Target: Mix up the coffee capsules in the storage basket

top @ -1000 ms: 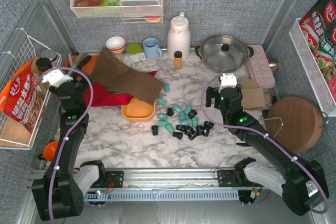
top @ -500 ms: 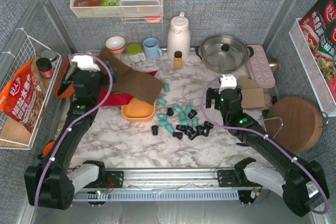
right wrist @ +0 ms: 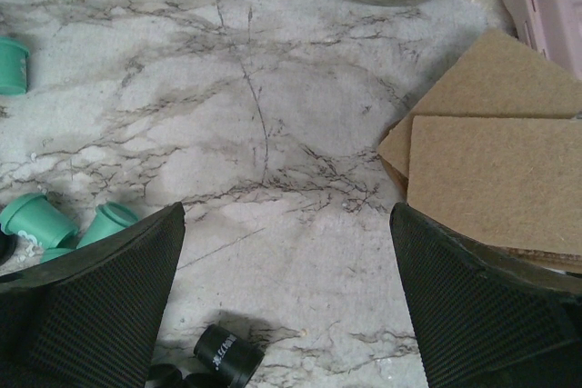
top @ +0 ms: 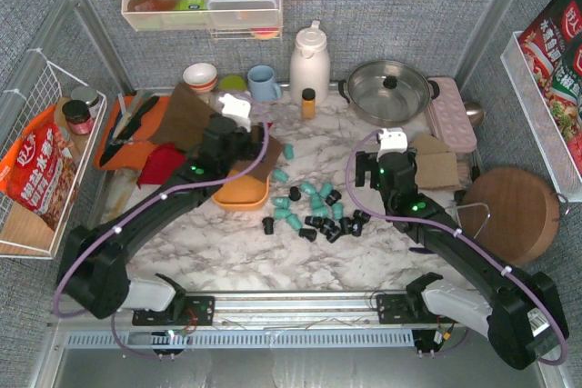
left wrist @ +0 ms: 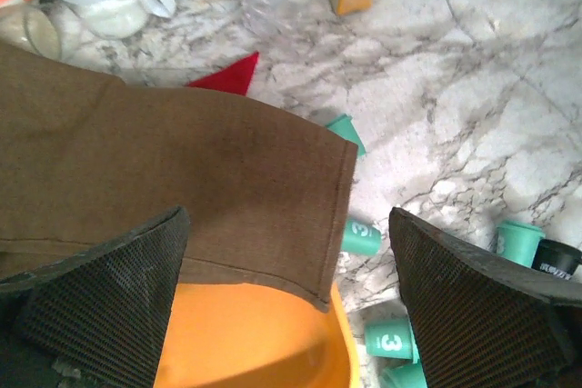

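Basket point(top: 238, 200): a shallow orange-yellow plastic tray with rounded corners, standing on the marble table point(top: 227, 256) left of centre. Its far rim is overlapped by the hem of a brown cloth point(left wrist: 182, 179), and in the top view the left arm hides part of it. The stretch of its floor that shows in the left wrist view is plain orange. Capsules point(top: 314, 211): small tapered cups, teal and black mixed. The teal ones carry a white numeral, and the black ones have white lettering round the rim. All those in view lie on the table outside the basket. Most are in a loose cluster just to its right, some upright and some on their sides. Two teal ones lie apart, nearer the cloth's corner. Left fingers point(left wrist: 100, 302): spread wide, holding nothing, poised over the cloth's edge and the basket's far end. Right fingers point(right wrist: 100, 302): spread wide, holding nothing, above bare table between the capsule cluster and two tan sheets point(right wrist: 496, 179).
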